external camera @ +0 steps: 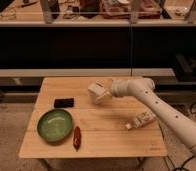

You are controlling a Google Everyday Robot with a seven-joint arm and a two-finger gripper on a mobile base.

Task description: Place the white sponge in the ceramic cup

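My gripper (98,93) is at the end of the white arm (156,102), which reaches in from the right. It hangs over the back middle of the wooden table (51,145). A whitish, blocky shape sits right at the gripper. I cannot tell whether it is the ceramic cup, the white sponge or part of the gripper. A pale oblong object (141,120) lies on the right side of the table, under the arm. It may be the sponge, but I cannot tell.
A green bowl (55,125) sits at the front left. A small black object (64,102) lies behind it. A reddish-brown object (77,137) lies to the bowl's right, near the front edge. Dark shelving and a rail run behind the table.
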